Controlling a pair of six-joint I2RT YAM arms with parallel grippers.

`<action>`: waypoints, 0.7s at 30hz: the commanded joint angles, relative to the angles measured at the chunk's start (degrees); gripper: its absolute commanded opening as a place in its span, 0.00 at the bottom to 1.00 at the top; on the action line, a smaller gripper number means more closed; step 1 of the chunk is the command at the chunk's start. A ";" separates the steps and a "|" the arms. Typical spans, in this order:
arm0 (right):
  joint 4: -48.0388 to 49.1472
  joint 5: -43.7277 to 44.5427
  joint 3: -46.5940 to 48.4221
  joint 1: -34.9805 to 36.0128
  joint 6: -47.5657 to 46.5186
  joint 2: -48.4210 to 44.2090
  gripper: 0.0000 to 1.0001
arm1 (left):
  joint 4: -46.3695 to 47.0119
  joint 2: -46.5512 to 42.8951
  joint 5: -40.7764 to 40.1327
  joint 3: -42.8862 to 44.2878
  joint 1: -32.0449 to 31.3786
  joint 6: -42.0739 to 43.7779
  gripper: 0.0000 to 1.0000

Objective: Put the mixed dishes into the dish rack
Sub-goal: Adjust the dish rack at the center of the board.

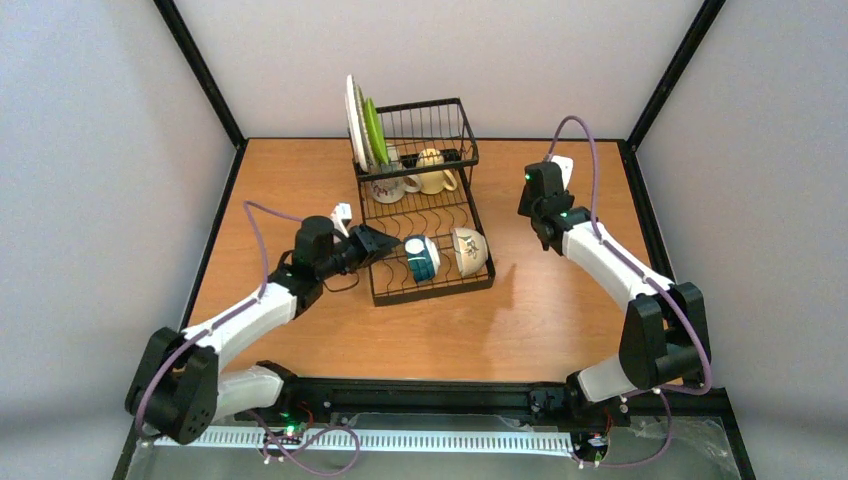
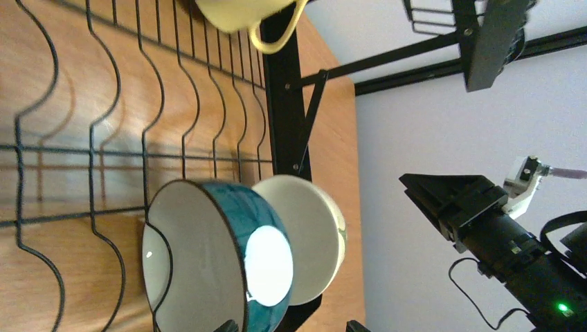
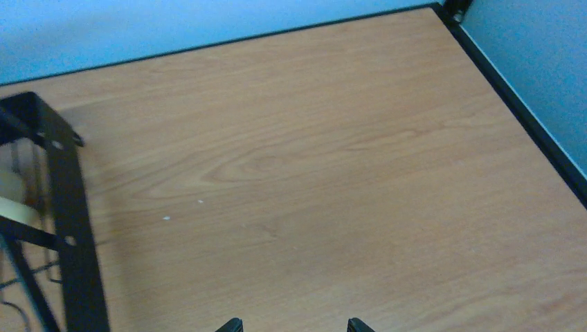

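Your left gripper (image 1: 389, 246), wide open and empty, sits just before the teal bowl (image 2: 225, 266); your right gripper (image 3: 294, 325) is likewise open and empty.

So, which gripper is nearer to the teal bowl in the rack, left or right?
Left. The left gripper is close beside the teal bowl, at the dish rack's left edge. The right gripper hangs over the table to the right of the rack, far from the bowl.

rack (image 1: 432, 293) 1 | bowls (image 1: 421, 257) (image 1: 470, 250) 2 | mugs (image 1: 386, 188) (image 1: 433, 179) 2 | plates (image 1: 352, 115) (image 1: 374, 130) at least 2 | arms (image 1: 250, 315) (image 1: 610, 265) 2
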 commanded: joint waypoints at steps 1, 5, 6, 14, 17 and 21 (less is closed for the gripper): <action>3.33 -6.59 2.60 0.52 -2.91 1.16 0.87 | -19.72 -5.19 -8.47 6.91 0.10 7.93 0.87; 6.70 -11.87 3.07 0.51 -4.43 2.83 0.86 | -28.28 -7.89 -15.42 10.13 0.15 10.41 0.87; 7.76 -13.20 3.00 0.49 -4.84 3.20 0.86 | -29.75 -8.17 -17.14 10.53 0.09 10.74 0.87; 14.94 -20.87 2.44 0.61 -7.93 8.25 0.82 | -31.74 -6.85 -27.23 8.84 0.10 11.21 0.87; 17.28 -22.97 2.99 0.63 -8.54 10.47 0.82 | -30.79 -5.94 -30.29 8.83 0.10 11.59 0.87; 18.99 -25.03 4.47 0.64 -8.93 13.28 0.81 | -29.66 -4.25 -33.77 9.38 0.08 12.49 0.87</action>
